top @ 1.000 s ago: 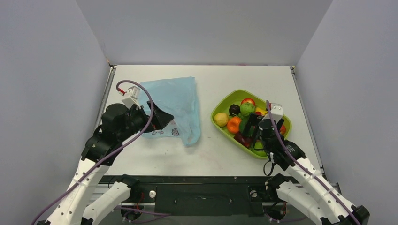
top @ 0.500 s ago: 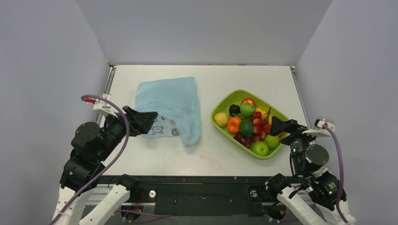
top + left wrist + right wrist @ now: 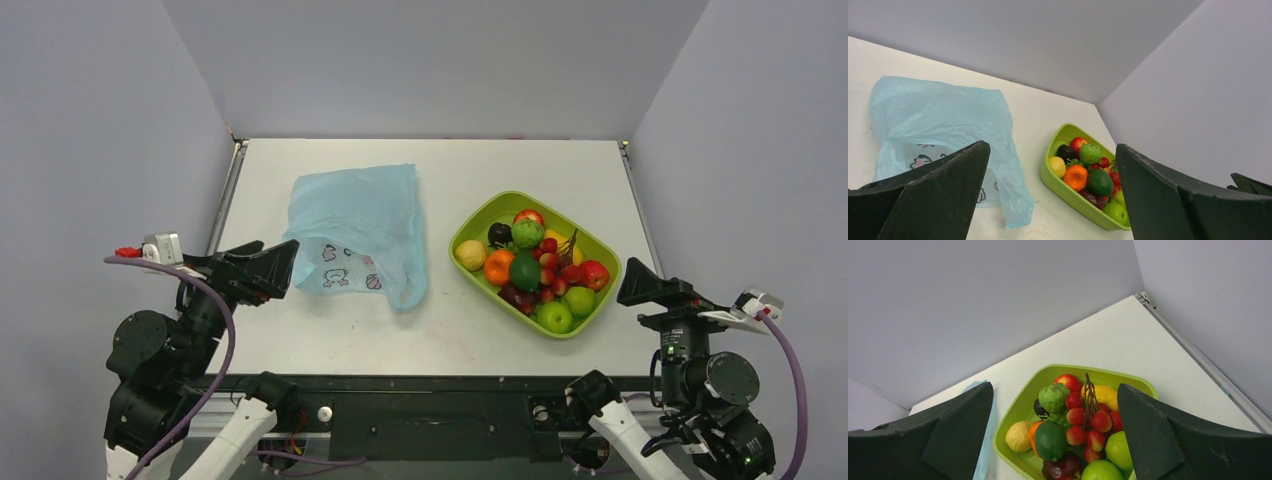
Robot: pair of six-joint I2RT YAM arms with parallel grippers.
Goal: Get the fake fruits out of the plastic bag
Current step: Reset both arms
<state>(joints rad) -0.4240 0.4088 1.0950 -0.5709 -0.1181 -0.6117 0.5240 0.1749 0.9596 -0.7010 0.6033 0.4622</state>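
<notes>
I see the light-blue plastic bag [image 3: 360, 215] lying flat on the white table [image 3: 520, 165], left of the green tray [image 3: 475, 215]. The fake fruits [image 3: 524, 271] sit piled in that tray, outside the bag: an orange [image 3: 498, 266], a red grape cluster [image 3: 560, 270], a green apple [image 3: 554, 316], a bumpy light-green ball [image 3: 527, 233] and a dark green oval. My left fingers [image 3: 262, 268] hang spread wide by the bag's near-left corner, holding nothing. My right fingers [image 3: 650, 287] are spread wide too, empty, just right of the tray.
</notes>
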